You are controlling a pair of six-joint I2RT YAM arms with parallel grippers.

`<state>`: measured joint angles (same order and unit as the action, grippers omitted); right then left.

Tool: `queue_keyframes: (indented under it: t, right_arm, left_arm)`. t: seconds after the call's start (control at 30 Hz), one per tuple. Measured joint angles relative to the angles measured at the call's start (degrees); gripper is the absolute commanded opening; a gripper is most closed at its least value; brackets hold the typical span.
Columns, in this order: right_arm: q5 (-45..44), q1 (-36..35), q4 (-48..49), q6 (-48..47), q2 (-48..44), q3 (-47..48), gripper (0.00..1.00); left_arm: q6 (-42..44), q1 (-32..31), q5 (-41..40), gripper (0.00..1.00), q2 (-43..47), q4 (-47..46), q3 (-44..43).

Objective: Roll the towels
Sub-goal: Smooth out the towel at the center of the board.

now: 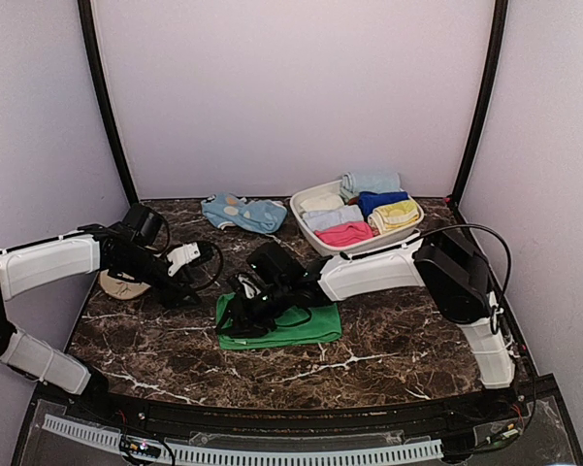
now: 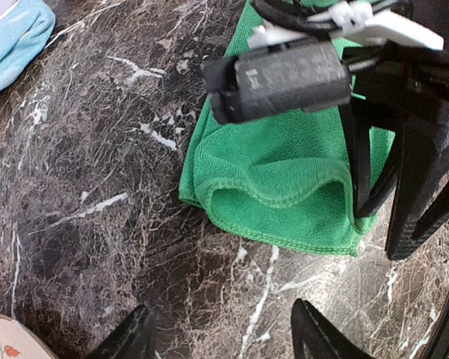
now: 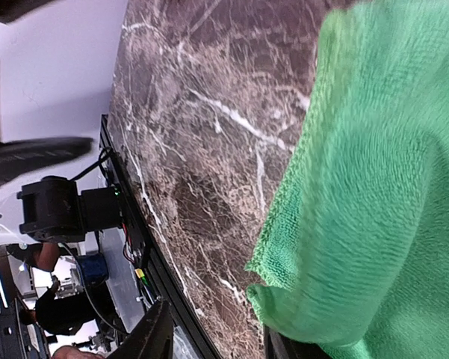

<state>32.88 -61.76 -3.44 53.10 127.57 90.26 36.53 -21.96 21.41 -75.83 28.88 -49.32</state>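
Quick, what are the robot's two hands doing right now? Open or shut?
Left gripper: open, holding nothing.
Right gripper: open, jaws apart at the edge of the green towel; no grip on it shows.

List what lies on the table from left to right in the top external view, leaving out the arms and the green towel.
Tan oval disc → light blue cloth → white basket.

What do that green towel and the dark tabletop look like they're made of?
The green towel: soft fuzzy cloth, probably microfibre; napped pile, stitched hem, limp folds. The tabletop: dark brown marble look, white veins, slight gloss; possibly printed laminate.
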Motion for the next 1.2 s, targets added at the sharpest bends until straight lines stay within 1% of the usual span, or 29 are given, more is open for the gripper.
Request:
queue_keyframes:
  t: [0.13,0.27,0.37,0.43,0.63,0.77,0.83,0.93,1.0,1.1,1.2]
  right_arm:
    - [1.2,-0.44,0.02,1.05,0.9,0.11,0.42]
    - [2.01,-0.13,0.81,1.27,-0.37,-0.09,0.43]
    - [2.05,0.57,0.92,1.16,-4.09,-2.58,0.43]
    - [2.05,1.62,0.81,0.72,-8.37,-5.31,0.43]
    - [1.16,7.63,0.74,-1.62,-20.15,-15.74,0.42]
    - [-0.09,13.0,-1.81,-4.04,-21.38,-19.37,0.4]
    - [-0.76,15.17,-3.8,-5.46,-20.85,-20.22,0.38]
    - [-1.25,17.31,-5.7,-7.58,-18.84,-20.33,0.37]
    - [-1.49,17.94,-6.05,-8.61,-17.22,-20.85,0.36]
    - [-1.81,18.25,-6.05,-9.31,-15.8,-22.91,0.34]
    - [-1.88,18.32,-3.82,-9.16,-15.63,-26.25,0.32]
  left_arm:
    - [-0.68,0.24,-1.11,0.62,0.0,-0.31,0.0]
    - [-1.44,0.33,-1.09,0.61,-0.55,-1.44,-0.07]
    - [-2.64,0.33,-0.55,0.61,-3.26,-1.66,-1.31]
    - [-4.04,0.33,0.42,0.62,-6.43,-1.77,-3.39]
    - [-8.04,-0.42,3.08,0.64,-13.73,-3.06,-8.52]
    - [-9.6,-3.26,3.13,0.64,-16.24,-4.09,-9.14]
    - [-10.27,-5.18,2.73,0.6,-17.33,-4.92,-9.18]
    - [-10.93,-7.17,1.03,0.51,-19.3,-6.69,-9.25]
    - [-11.19,-7.82,-1.92,0.49,-21.05,-8.39,-9.27]
    - [-10.97,-7.78,-7.87,0.48,-23.71,-10.95,-9.18]
    - [-10.1,-7.78,-13.9,0.52,-24.61,-13.79,-8.24]
